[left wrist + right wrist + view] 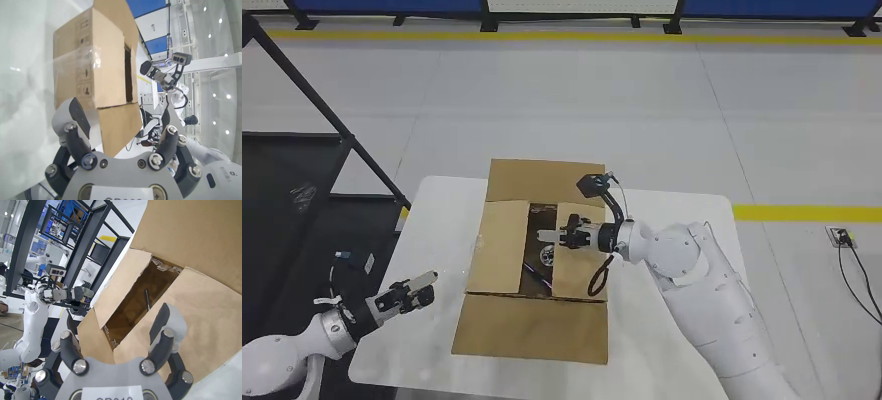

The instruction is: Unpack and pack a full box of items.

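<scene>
Here, the cardboard box (532, 320) stands in the middle of the white worktop (442, 230), its front and back flaps folded outward, its side flaps lying inward and its mouth partly open upward. The right tool (554, 237) hovers over that mouth, above the flap on its own side, with its jaws spread and nothing between them. In the right wrist view, a slim dark rod-like item (147, 299) lies inside the box by the edge of that flap, and ragged paper scraps (163, 266) show along the inner edges. In the top view, a small pale round item (547, 257) also lies in the box. The left tool (427, 287) is over the worktop's near left corner, well apart from the box and pointing toward it. Its jaws are likewise spread wide and empty. Beyond the worktop, a yellow line (542, 36) crosses the floor.
</scene>
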